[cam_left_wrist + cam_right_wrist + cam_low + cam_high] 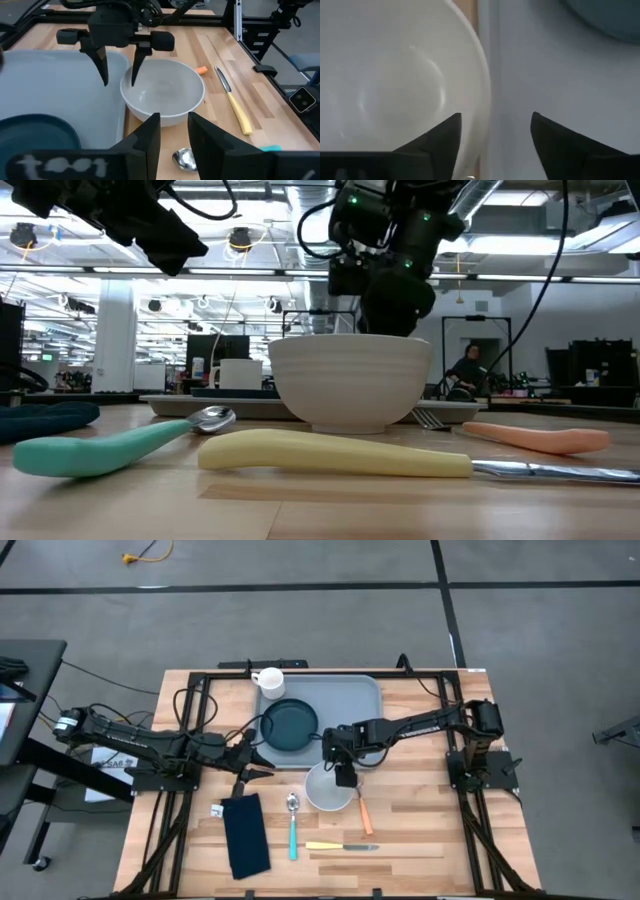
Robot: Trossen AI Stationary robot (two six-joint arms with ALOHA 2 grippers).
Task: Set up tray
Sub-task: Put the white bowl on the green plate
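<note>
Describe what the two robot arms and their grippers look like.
Both arms are black, jointed and slim, with black cables along them and faint white lettering on the links. The left gripper has two dark, tapered fingers. The right gripper has a black crossbar and two thin, pointed black fingers. Small green lights glow on its wrist.

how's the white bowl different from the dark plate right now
The white bowl is deep, pale and sits on the bare wood just off the tray; the dark plate is flat, blue-black and lies on the tray. The right hand straddles the bowl's rim, fingers open, while nothing touches the plate. Both are round, upright and empty.
</note>
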